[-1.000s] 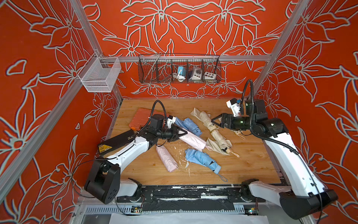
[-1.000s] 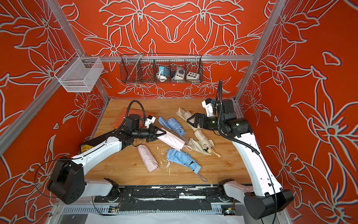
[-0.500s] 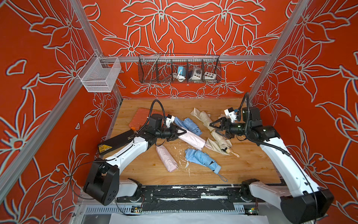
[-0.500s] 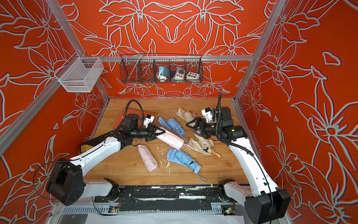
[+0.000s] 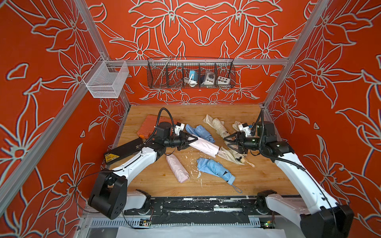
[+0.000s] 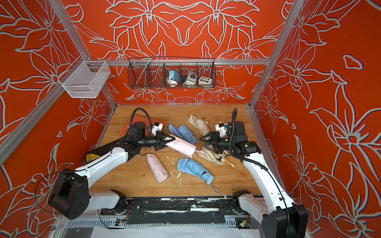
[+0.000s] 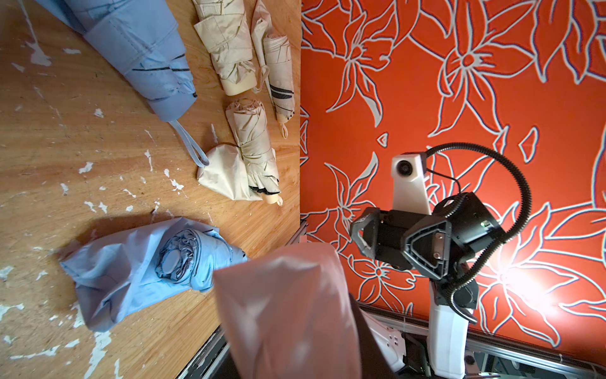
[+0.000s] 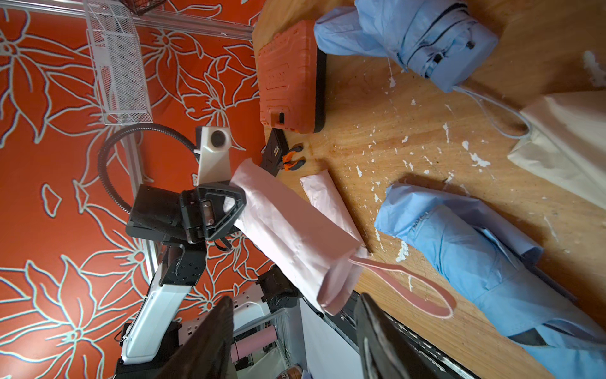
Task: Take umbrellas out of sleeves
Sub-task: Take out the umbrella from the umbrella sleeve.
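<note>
Fabric this thin and slick makes the pink sleeve (image 5: pixel 203 145), held off the table (image 5: pixel 268 177) with the left gripper (image 5: pixel 193 141) clamped on its closed end, likely to slip, so the half-open, empty right gripper (image 5: pixel 226 143) should probably take the stiffer handle behind the wrist loop (image 8: pixel 406 288).

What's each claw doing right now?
Left claw: closed on the pink sleeve.
Right claw: open, jaws apart near that sleeve's loop end, gripping nothing.
</note>
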You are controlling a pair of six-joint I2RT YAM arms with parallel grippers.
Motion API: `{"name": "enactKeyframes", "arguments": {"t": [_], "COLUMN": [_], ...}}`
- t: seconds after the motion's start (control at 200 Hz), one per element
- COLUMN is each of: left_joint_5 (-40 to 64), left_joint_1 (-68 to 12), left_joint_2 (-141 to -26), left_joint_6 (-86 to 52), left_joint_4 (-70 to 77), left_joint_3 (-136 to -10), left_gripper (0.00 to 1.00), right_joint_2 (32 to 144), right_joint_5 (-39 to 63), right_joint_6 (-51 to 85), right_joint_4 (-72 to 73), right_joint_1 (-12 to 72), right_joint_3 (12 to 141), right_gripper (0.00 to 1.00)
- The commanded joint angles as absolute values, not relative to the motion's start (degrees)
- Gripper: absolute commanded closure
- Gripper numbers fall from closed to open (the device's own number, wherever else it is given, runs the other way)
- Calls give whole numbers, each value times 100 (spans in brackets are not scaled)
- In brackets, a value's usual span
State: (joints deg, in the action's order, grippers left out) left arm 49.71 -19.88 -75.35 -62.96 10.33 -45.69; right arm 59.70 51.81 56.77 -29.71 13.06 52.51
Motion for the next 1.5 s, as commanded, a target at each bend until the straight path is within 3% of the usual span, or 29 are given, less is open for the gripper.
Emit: {"name": "enactKeyframes", "arguments": {"t": [0.0,0.575,1.496], "left_joint_5": [5194,5298,5296], "left_joint_1": [-1934,-1872,-1863], "left_joint_2": [-7323,-7286,-7313], "left_joint_6": [-6521,-7520,-8016], "left_joint_4": [1562,2715,3434], "left_joint_3": [-4668,-4294,-4164], "left_gripper": [92,92,92], "right_joint_2": [5850,5814,6043], "right_joint_5": [5320,5601,5985], "right_joint_6": [5916,6342,6783], "right_joint_4": [-2812,-2303,-1761], "right_joint_1": [1274,1292,1633], "right_joint_3": [5123,4759,4825], "right_gripper": [43,53,55]}}
